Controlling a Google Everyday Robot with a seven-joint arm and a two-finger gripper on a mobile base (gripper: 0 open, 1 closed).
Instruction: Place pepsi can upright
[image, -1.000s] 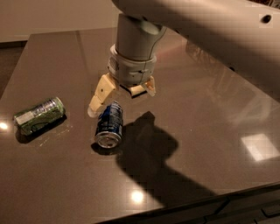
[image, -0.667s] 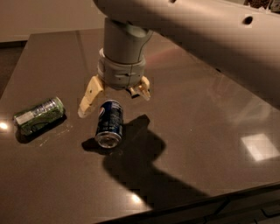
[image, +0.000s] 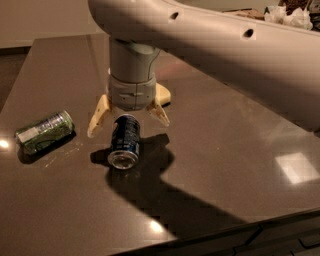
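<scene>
The pepsi can (image: 124, 141) is dark blue with a silver end. It lies on its side on the dark table (image: 225, 130), its end facing the front edge. My gripper (image: 128, 121) hangs straight above the can's far end. Its cream fingers (image: 98, 116) are spread open, one to the left of the can and one to the right. The can sits between them, untouched as far as I can see. The arm's wrist hides the table just behind the can.
A green can with a white label (image: 44, 132) lies on its side to the left of the pepsi can. The table's front edge (image: 215, 235) runs close below. My arm spans the upper right of the view.
My gripper has moved left and toward the front, coming down closer over the pepsi can. Its fingers now straddle the can's far end. Both cans lie where they were.
</scene>
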